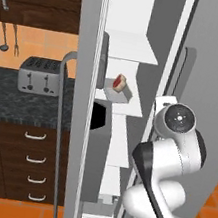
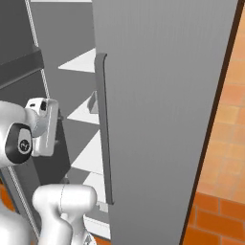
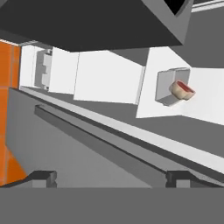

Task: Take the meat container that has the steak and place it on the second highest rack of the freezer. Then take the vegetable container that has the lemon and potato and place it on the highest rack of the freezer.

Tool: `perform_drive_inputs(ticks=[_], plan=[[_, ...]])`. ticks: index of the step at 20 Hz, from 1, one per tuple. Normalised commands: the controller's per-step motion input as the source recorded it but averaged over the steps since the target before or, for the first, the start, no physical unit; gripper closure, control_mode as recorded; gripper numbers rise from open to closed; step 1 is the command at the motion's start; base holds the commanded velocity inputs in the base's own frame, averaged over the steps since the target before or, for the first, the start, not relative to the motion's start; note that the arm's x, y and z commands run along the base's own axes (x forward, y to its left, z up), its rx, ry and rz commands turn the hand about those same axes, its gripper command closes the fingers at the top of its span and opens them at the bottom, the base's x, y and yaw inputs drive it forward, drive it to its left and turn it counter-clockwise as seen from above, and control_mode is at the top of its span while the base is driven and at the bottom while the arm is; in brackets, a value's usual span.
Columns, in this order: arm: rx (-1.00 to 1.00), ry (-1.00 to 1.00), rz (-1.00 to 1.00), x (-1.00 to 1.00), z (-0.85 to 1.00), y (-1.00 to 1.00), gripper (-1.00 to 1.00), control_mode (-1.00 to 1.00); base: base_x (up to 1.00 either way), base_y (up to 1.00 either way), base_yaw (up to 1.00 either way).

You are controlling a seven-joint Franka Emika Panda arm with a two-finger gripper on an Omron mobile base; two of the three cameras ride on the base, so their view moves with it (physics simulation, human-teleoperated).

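At centre frame in the left base view, the steak [image 1: 119,82] sits in its meat container [image 1: 120,93] on a freezer [image 1: 141,51] shelf. The container looks rigid and light, its walls the best hold. The gripper [image 3: 111,177] stands with jaws wide apart, empty.

Matt greys and whites in the freezer, dark wood and stone beside it

The freezer [image 1: 77,100] has a smooth, matt light-grey shell like brushed metal, with a matching bar handle [image 2: 103,129]; its shelves [image 1: 134,49] are flat, smooth white, plastic-looking. The steak [image 1: 119,82] looks raw, red with a cream fat edge, in a plain grey matt container [image 3: 168,85]. The toaster [image 1: 40,75] has a dull metallic finish. The table [image 1: 21,98] is dark speckled stone over dark brown wood drawers [image 1: 15,160] with pale metal pulls. The floor [image 2: 215,210] is orange tile. The arm [image 1: 170,162] is glossy white plastic with dark joints.
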Motion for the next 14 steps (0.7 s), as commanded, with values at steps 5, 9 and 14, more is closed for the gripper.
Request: perform_drive_inputs(ticks=[5,9,14], plan=[[0.0,0.0,0.0,0.0,0.0,0.0,-1.0,1.0,-0.65,-0.86,0.21],[0.0,0.0,0.0,0.0,0.0,0.0,-1.0,1.0,-0.93,-0.67,0.48],[0.0,0.0,0.0,0.0,0.0,0.0,-1.0,1.0,-0.66,-0.02,0.65]])
